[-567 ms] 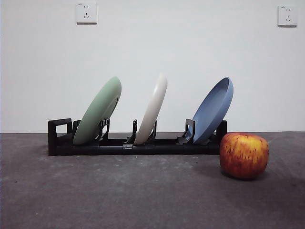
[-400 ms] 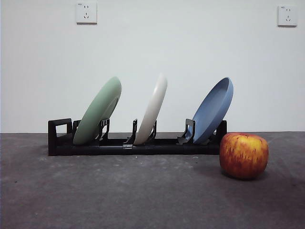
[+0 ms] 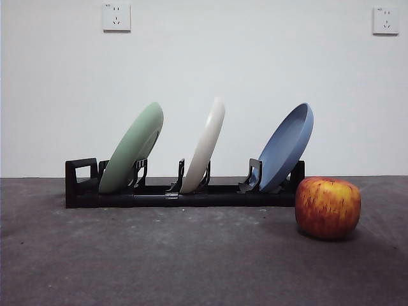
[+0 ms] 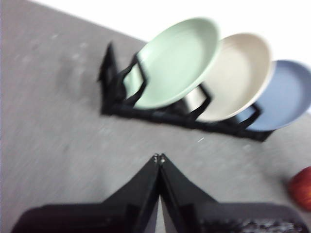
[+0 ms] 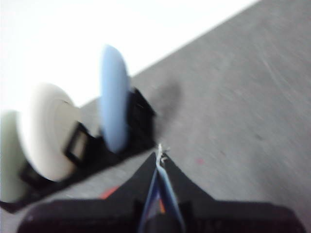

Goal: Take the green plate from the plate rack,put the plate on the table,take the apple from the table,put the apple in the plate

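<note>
The green plate (image 3: 132,150) leans in the rack (image 3: 182,191) at its looped end, beside the white plate (image 3: 204,146) and blue plate (image 3: 285,148). The apple (image 3: 327,208) sits on the table (image 3: 159,261) by the rack's other end. The left gripper (image 4: 159,158), jaws together, hangs apart from the green plate; the right gripper (image 5: 160,151), also closed, is near the blue plate.

matte green plate (image 3: 131,150), black plastic plate rack (image 3: 182,194).

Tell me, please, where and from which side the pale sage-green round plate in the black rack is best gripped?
Probably by the raised upper rim of the pale sage-green round plate, coming from above. It stands tilted in the end slot of the black plastic rack, with its top edge free and the cream-white plate apart from it.
</note>
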Robot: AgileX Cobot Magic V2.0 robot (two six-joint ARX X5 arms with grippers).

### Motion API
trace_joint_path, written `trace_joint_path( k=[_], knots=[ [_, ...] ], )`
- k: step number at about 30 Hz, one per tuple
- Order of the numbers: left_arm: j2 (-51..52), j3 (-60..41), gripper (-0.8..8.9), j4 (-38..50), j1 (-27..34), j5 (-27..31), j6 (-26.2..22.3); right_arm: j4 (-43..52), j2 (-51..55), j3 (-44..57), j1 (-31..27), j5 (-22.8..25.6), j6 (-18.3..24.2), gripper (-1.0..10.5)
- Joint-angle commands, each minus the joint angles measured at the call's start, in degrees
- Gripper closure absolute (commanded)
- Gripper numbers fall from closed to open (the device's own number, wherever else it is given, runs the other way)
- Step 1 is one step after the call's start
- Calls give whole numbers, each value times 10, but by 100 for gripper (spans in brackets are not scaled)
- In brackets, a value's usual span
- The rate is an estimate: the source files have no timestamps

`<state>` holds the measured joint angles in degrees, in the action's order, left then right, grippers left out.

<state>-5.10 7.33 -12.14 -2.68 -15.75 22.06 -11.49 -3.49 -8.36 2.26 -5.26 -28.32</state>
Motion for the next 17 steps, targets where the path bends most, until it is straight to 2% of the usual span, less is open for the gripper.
trace_joint_path(
  k=[1, 4, 10, 14, 17],
  knots=[
    [-21, 43, 819, -5, 1, -13, 4, 7, -32, -48, 0, -28, -14, 963],
    [-61, 97, 819, -11, 1, -34, 4, 3, -89, -113, 0, -76, -6, 963],
    [-167, 217, 819, -12, 1, -99, 2, -41, -222, -276, 0, -176, 58, 963],
    [-247, 307, 819, -36, 1, -153, 1, -106, -312, -395, 0, -232, 87, 963],
    [-311, 381, 819, -78, 1, -193, -22, -163, -384, -483, 0, -309, 109, 963]
  ],
)
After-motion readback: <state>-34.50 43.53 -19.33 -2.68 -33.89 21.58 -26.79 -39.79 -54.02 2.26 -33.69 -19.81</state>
